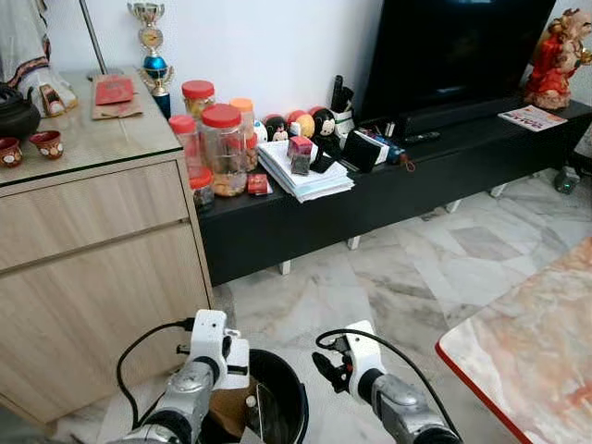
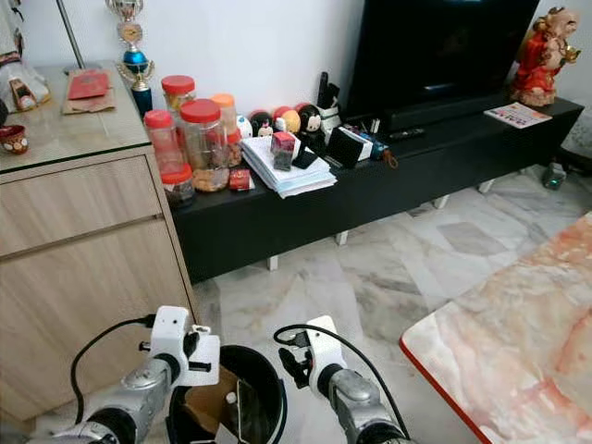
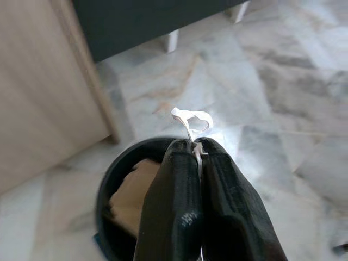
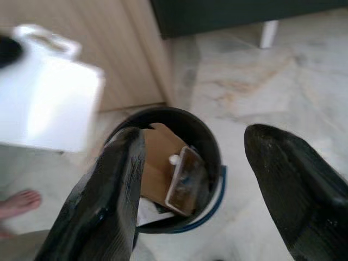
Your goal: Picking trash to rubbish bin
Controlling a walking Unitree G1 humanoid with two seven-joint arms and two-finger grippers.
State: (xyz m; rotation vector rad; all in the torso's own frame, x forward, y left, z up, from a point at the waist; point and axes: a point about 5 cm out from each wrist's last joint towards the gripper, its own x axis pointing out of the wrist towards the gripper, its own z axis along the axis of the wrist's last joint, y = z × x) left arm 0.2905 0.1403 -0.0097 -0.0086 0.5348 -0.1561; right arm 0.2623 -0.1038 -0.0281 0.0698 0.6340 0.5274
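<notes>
While the robot stands over a marble floor (image 1: 388, 268), the left eye view shows a black rubbish bin (image 1: 277, 398) low in the frame, between its two silver arms. The left claw (image 1: 227, 356) hangs at the bin's far-left rim, and the right claw (image 1: 326, 363) hovers just beside the bin's other side. Ahead of both claws, well apart, a wooden cabinet (image 1: 92, 268) and a low black TV bench (image 1: 444, 166) carry jars, papers and small ornaments; a marble-topped table corner (image 1: 527, 361) lies off the right claw's outer side. The right eye view gives the same layout, with brown cardboard visible inside the bin. From the left wrist view, the left claw is clenched on a small white scrap of trash (image 3: 191, 120), which sticks out past the fingertips (image 3: 185, 157). The bin's open mouth lies directly beneath and slightly behind that scrap, so the trash seems to sit near the far rim rather than over the middle. The scrap is thin and crumpled, with no clear long axis. From the right wrist view, the right claw is released, its fingers spread wide and empty, looking down into the bin, where cardboard and a flat packet already lie. A person's bare foot (image 4: 19, 204) rests on the floor near the bin. Judging by this, the left arm is placed to drop; pulling back slightly over the opening would help, and nothing blocks the fall.
</notes>
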